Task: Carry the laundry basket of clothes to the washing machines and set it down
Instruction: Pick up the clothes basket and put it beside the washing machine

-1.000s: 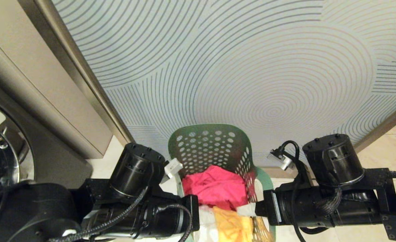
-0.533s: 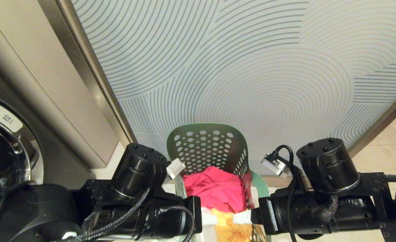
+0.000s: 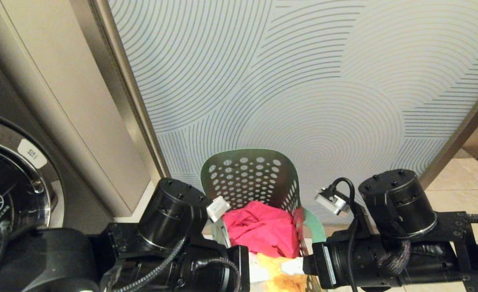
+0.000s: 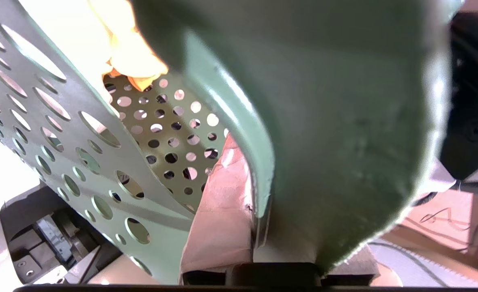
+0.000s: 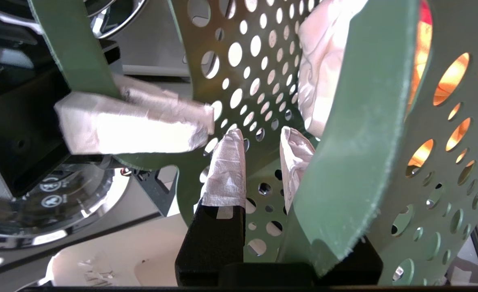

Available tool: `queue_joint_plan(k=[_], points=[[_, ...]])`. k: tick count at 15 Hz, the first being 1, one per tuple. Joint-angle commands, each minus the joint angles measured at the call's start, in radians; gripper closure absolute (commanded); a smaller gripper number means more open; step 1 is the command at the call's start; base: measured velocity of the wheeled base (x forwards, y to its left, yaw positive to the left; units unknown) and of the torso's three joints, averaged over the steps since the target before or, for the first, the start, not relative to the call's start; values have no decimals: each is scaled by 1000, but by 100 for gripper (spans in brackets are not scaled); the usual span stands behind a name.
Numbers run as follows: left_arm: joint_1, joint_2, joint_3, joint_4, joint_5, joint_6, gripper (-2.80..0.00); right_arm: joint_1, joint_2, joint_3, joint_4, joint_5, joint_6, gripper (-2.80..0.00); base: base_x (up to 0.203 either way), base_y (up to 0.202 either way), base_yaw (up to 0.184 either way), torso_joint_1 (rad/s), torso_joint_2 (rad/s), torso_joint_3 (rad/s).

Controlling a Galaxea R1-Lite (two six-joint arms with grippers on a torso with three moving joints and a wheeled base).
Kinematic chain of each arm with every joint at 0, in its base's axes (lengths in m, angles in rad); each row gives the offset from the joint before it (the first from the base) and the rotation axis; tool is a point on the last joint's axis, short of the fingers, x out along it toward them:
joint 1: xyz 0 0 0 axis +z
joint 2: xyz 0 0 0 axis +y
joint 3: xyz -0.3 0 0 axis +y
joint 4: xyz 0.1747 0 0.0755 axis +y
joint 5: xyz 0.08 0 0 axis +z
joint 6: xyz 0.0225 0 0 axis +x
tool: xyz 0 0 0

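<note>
From the head camera I see the dark green plastic laundry basket (image 3: 250,175), tall with rounded corners and walls pierced by round holes, hanging between my two arms at the bottom middle of the view. Inside it lie the clothes (image 3: 263,229): a pink-red garment on top, with yellow-orange and white cloth nearer me. The basket's far wall tips away from me toward a pale wall panel with curved grey lines (image 3: 304,81), and its long axis runs up and down, mouth toward the camera. A dark grey washing machine with a chrome-ringed round door (image 3: 11,194) sits at the left edge, close to my left arm; beige floor tiles (image 3: 462,182) show as open room on the right.

In the left wrist view, my left gripper (image 4: 239,251) is clamped narrowly on the basket's solid rim (image 4: 324,121), a tape-wrapped finger (image 4: 218,219) pressed inside against it.

In the right wrist view, my right gripper (image 5: 263,170) is likewise narrowed on the opposite rim band (image 5: 344,142), one taped finger (image 5: 227,170) inside the perforated wall. The washer's chrome door ring (image 5: 40,219) shines beyond the basket.
</note>
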Motion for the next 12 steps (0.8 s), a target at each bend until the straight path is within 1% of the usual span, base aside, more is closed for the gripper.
queue_joint_plan(k=[1,9,12], points=[[-7,5,-1,-2,-3,-5,0,0,-2,5,-2,2,4,0,0,0,0,7,2,206],[-13,8,2,-10,-2,-5,0,0,-2,5,-2,2,4,0,0,0,0,4,1,204],[-13,9,0,-10,-1,-5,0,0,-11,11,-4,3,1,0,0,0,0,2,0,81]])
